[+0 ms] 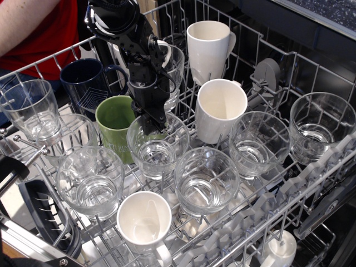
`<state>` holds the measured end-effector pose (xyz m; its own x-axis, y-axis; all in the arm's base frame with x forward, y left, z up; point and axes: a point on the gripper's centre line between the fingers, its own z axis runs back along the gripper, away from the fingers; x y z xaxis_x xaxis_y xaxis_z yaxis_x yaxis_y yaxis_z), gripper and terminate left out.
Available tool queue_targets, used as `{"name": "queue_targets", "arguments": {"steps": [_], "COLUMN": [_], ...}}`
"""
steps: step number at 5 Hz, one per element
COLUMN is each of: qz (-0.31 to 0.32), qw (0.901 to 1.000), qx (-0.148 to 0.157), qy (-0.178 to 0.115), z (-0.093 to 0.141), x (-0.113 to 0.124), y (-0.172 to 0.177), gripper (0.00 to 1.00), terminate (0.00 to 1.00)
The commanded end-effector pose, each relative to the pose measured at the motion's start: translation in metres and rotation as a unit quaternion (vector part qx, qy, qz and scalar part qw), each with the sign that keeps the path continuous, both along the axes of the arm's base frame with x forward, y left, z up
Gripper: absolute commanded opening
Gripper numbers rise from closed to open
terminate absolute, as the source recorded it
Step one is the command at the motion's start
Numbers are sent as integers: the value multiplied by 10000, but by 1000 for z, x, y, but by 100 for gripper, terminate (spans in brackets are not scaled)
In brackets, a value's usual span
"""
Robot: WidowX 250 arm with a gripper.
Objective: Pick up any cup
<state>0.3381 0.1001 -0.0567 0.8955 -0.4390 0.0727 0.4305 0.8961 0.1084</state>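
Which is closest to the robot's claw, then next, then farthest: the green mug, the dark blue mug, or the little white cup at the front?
1. Green ceramic mug, just left of the gripper.
2. Dark blue mug, farther back left.
3. Small white cup, at the rack's front edge.

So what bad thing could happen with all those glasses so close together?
The gripper sits at the rim of a clear glass that is packed between the green mug and another glass. It might bump or knock those neighbours. Smooth glass could also slip from the fingers if the grip is poor. Whether the jaws have closed yet can't be seen.
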Motion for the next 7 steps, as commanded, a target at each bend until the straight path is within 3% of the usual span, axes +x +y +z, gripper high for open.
{"name": "queue_targets", "arguments": {"steps": [1, 4, 5, 6, 7], "qz": [160, 510, 595, 392, 241], "qw": [9993, 9963, 9950, 9964, 9976], "qx": [-287, -686, -709, -514, -548], "qy": [-175, 109, 368, 546, 359], "z": [39, 144, 179, 192, 185], "x": [12, 19, 17, 10, 0], "y": [-2, -15, -10, -7, -5], "gripper": [0, 0, 0, 0, 0], "terminate": [0, 0, 0, 0, 100]}}
